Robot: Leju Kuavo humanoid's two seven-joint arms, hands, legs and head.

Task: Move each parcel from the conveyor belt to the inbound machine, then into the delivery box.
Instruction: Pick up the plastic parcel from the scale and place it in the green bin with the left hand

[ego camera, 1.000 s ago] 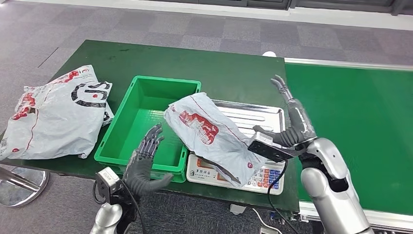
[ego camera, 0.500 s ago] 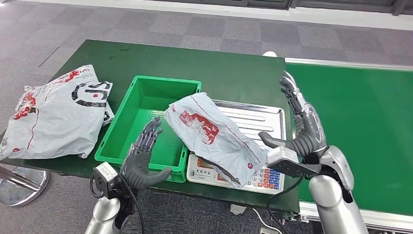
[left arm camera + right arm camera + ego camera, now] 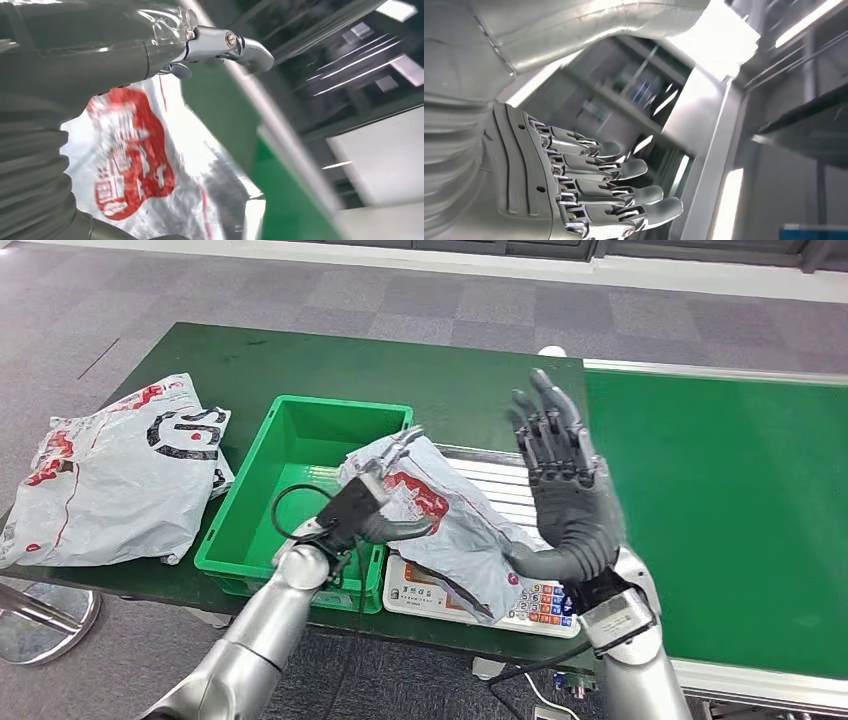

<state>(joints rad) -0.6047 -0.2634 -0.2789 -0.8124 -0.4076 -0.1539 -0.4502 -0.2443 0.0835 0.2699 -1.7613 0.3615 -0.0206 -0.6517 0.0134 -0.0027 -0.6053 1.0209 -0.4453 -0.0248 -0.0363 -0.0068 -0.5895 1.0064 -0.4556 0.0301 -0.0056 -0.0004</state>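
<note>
Head view: two grey parcels (image 3: 110, 475) lie outside the empty green delivery box (image 3: 300, 455). The left hand (image 3: 385, 508) presses the parcel (image 3: 440, 515) on the scale (image 3: 530, 490), grip uncertain. The right hand (image 3: 565, 485) is spread wide, holding nothing.

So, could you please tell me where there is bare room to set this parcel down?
The green bin has a bare floor, and the table behind it is bare. The scale is crowded by the parcel; two bags fill the table's left end.
</note>
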